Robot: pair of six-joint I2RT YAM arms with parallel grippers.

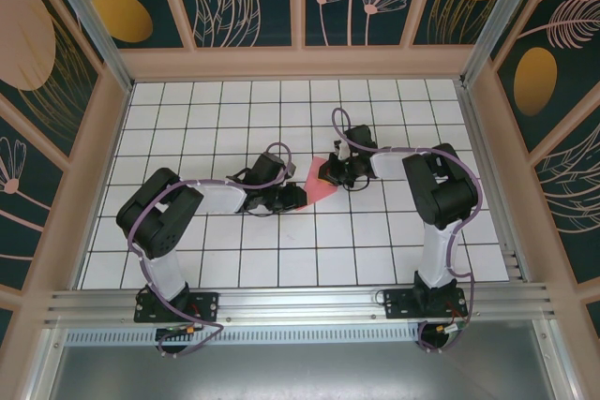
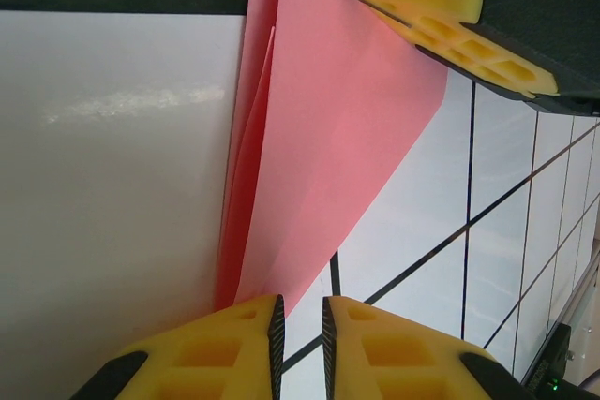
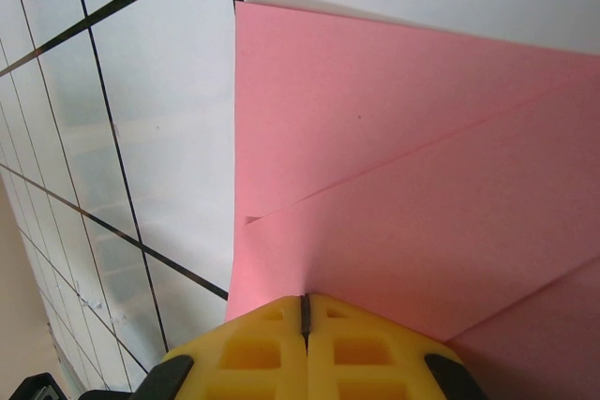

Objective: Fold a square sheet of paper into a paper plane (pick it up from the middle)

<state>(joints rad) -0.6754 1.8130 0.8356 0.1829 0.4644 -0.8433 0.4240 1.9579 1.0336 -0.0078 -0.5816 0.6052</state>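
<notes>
One paper [image 1: 322,186], mid-table [image 1: 234,259] between the two grippers, lying flat. It is already folded: a small triangular shape with stacked layers and several creases in both wrist views. It is not yet a narrow dart, so I'd judge it mid-task, with wing folds and a centre crease left. Right gripper [image 3: 304,323] is closed, tips on the paper's edge; pinching or just pressing, can't tell. Left gripper [image 2: 300,323] is at the paper's pointed end, pads part open with a clear gap; can't tell whether it grips. Count: one paper, two arms, two grippers, no finished plane.
</notes>
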